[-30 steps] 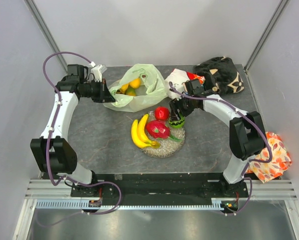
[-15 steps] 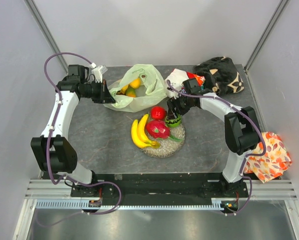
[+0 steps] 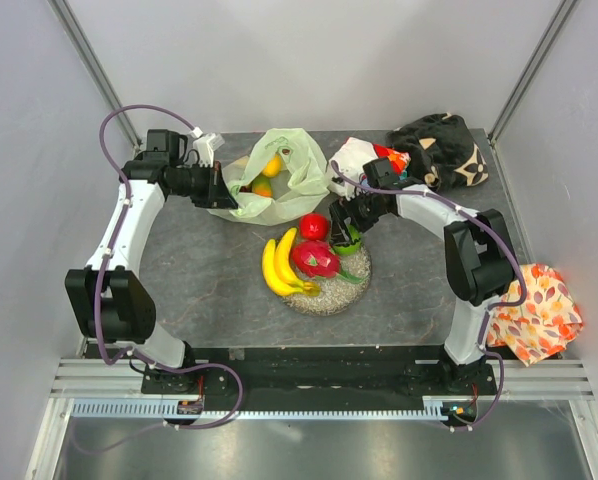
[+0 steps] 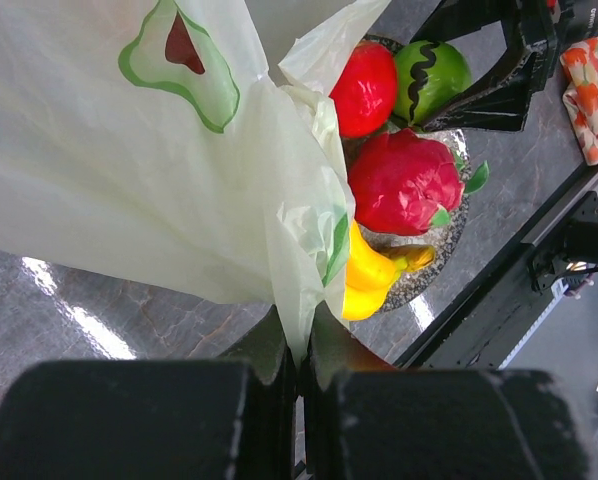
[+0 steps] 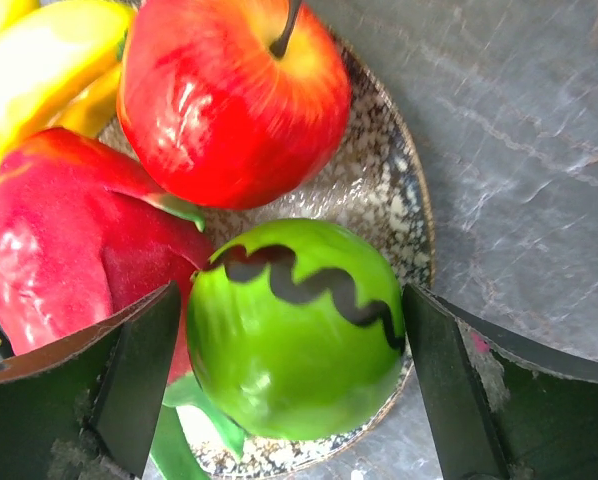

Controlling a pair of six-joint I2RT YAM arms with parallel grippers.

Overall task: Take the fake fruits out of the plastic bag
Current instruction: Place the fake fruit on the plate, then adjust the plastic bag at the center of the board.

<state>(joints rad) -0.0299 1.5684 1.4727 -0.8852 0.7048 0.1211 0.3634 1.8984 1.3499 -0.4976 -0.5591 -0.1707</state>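
The pale green plastic bag [image 3: 279, 190] lies at the back of the table with orange and yellow fake fruits [image 3: 267, 168] showing in its mouth. My left gripper [image 3: 222, 190] is shut on a pinched edge of the plastic bag [image 4: 129, 170]. On the speckled dish [image 3: 331, 297] lie yellow bananas [image 3: 278, 266], a pink dragon fruit [image 3: 316, 259], a red apple [image 3: 315, 226] and a green fruit with a black wavy stripe [image 5: 294, 330]. My right gripper [image 5: 294, 370] stands open, one finger on each side of the green fruit, which rests at the dish's rim [image 5: 419, 215].
A white printed cloth [image 3: 354, 155] and a black and tan cloth [image 3: 439, 148] lie at the back right. An orange leaf-patterned cloth [image 3: 539, 315] hangs off the right edge. Grey walls close in on both sides and the back.
My right gripper's fingers have spread wider around the green fruit on the dish. My left gripper has shifted a little to the right, drawing the bag's edge with it.
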